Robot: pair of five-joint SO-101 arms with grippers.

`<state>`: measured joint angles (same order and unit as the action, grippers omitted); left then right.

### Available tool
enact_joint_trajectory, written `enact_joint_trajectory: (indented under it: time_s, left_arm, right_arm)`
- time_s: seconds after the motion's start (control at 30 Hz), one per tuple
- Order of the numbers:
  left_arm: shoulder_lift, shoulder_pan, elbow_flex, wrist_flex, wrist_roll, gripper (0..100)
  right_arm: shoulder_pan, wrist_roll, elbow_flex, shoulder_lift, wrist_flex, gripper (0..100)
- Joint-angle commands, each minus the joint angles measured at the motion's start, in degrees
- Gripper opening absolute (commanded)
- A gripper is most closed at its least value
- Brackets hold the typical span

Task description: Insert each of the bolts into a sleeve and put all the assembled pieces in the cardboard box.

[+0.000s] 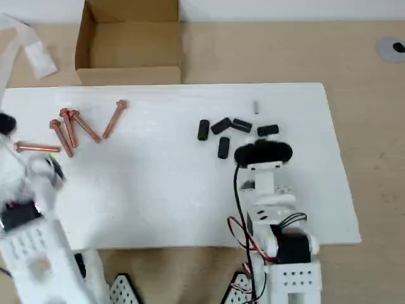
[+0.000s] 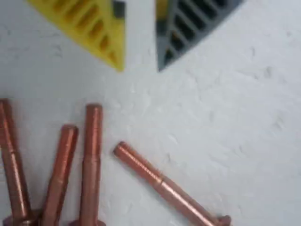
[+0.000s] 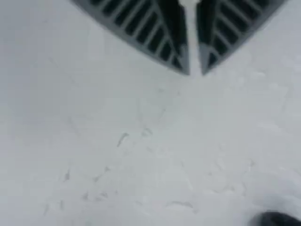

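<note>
**While both arms hang over the board: 5 bolts, 5 sleeves, 1 box**

The desk (image 1: 373, 126) is tan wood, w/ a pale strip of room beyond its far edge. A white foam board (image 1: 164, 202) covers most of the middle. Its surface looks pitted & scuffed in both wrist views. A crumpled white wrapper (image 1: 35, 56) lies at the desk's far-left corner and a grey disc (image 1: 389, 49) at the far-right.

Counts, high view:
- Bolts (image 1: 114, 118) x5, copper, all loose on the board's left end. 4 are fanned close together & 1 lies crosswise nearer the left edge.
- Sleeves (image 1: 203, 130) x5, black & short, in a loose cluster right of centre, well apart from the bolts. 4 sit in a rough row, 1 nearer the arm.
- A small grey bit (image 1: 255, 107) lies just beyond the sleeves.
- Cardboard box (image 1: 130, 75) x1, open-topped, on the desk just past the board's far-left edge.

The left arm (image 1: 28, 240) is at the board's near-left corner. The left fingers (image 2: 94, 28), one yellow & one grey, are narrowly parted w/ nothing between them, just beside 4 bolt shanks.

The right arm (image 1: 278, 221) is near centre, its head just short of the sleeves. The right fingers (image 3: 150, 28) are nearly together w/ only a thin slit, gripping nothing. A dark blob (image 3: 275, 219) sits at that view's edge; can't tell what it is.
</note>
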<state>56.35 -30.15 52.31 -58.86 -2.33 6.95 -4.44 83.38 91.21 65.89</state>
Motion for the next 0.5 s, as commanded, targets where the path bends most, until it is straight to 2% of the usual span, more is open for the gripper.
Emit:
enact_joint_trajectory:
  time_s: [0.0,0.1,0.17,0.23,0.37,0.47]
  left_arm:
    - [-26.4,-0.9,-22.3,-5.7,-7.6,5]
    - [-40.0,-2.0,-32.4,-10.3,-17.5,5]
    - [-45.0,-3.7,-36.6,-10.5,-23.0,5]
    - [-47.3,-5.4,-40.0,-10.5,-25.2,6]
    - [-50.3,-6.5,-42.7,-10.2,-29.5,6]
    - [-52.2,-6.5,-42.5,-7.1,-30.7,6]
  right_arm:
    - [-0.6,0.4,-16.1,-16.7,-0.4,0.9]
    - [-0.3,0.4,-30.6,-34.4,4.9,0.9]
    - [-0.3,1.1,-41.2,-45.9,10.7,0.9]
    - [0.6,5.3,-51.0,-56.7,16.5,2.7]
    - [2.1,21.7,-69.0,-75.1,26.5,9.8]
    - [2.5,21.5,-78.5,-84.7,29.5,11.1]
